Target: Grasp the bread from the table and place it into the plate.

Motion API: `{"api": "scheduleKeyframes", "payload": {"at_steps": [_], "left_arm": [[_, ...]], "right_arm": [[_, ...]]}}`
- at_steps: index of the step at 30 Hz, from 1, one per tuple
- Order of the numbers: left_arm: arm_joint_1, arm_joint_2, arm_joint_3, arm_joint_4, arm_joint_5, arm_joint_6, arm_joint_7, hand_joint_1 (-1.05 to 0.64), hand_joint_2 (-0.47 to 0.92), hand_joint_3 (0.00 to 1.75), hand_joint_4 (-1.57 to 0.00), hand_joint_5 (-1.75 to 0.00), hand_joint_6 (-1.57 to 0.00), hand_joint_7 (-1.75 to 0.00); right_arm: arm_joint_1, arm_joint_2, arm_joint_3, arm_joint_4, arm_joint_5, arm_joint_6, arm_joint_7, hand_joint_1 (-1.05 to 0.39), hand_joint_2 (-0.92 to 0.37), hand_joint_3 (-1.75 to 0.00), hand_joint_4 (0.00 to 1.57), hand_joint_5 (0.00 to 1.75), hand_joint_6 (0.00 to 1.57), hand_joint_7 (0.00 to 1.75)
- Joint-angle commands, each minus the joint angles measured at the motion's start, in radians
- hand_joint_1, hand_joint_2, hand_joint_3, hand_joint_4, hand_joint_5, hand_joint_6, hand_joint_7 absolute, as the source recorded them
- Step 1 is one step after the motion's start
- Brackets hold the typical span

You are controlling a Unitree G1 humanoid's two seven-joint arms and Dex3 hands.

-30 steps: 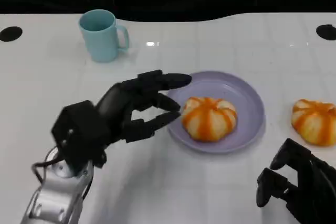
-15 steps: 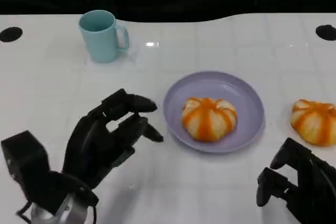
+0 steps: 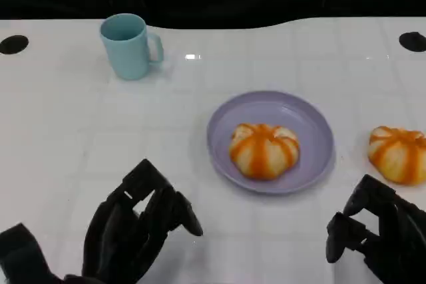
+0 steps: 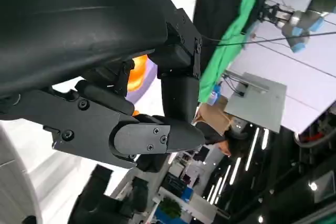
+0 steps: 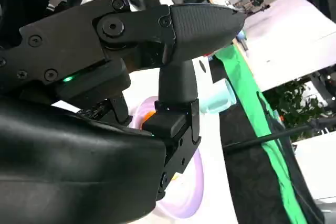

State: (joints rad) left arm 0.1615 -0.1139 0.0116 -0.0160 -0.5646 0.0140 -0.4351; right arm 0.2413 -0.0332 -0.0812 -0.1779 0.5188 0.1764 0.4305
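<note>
Resting on the plate [image 3: 313, 157], bread [image 3: 264, 150] lies well apart from both hands' fingers [image 3: 178, 209].

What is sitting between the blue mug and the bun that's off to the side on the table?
In the head view, the purple plate with a bun on it lies between the mug and the loose bun.

The head view is being lit brightly and evenly from overhead. A small glare spot is being thrown on the glossy white worktop [image 3: 60, 131] at about 12 o'clock, beside the mug [image 3: 128, 45]. Soft, faint shadows are being cast under the plate [image 3: 313, 157]. The background at 12 o'clock is being left black. In both wrist views, near black shells are being rendered dark, and distant ceiling lights are being blurred in the left one.
</note>
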Motion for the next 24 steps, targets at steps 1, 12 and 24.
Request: {"api": "scheduleKeyframes", "payload": {"at_steps": [1,12,24], "left_arm": [[0.023,0.013,0.010,-0.005,0.006,-0.007,-0.019,-0.58,0.92,0.45,-0.75,-1.75,-0.53,-1.75],[0.008,0.033,0.031,0.054,0.047,-0.077,-0.062,-0.55,0.92,0.45,-0.78,-1.75,-0.53,-1.75],[-0.036,0.042,0.051,0.103,0.057,-0.094,-0.082,-0.56,0.92,0.43,-0.79,-1.75,-0.54,-1.75]], "right_arm": [[0.014,-0.008,-0.010,-0.014,0.004,-0.009,0.001,-0.59,-0.92,-0.39,0.74,1.75,0.58,1.62],[0.010,-0.007,-0.010,-0.018,0.010,0.004,-0.009,-0.60,-0.92,-0.36,0.74,1.75,0.60,1.60],[-0.010,-0.011,-0.018,0.002,0.007,-0.005,-0.002,-0.59,-0.92,-0.36,0.73,1.75,0.61,1.59]]}}
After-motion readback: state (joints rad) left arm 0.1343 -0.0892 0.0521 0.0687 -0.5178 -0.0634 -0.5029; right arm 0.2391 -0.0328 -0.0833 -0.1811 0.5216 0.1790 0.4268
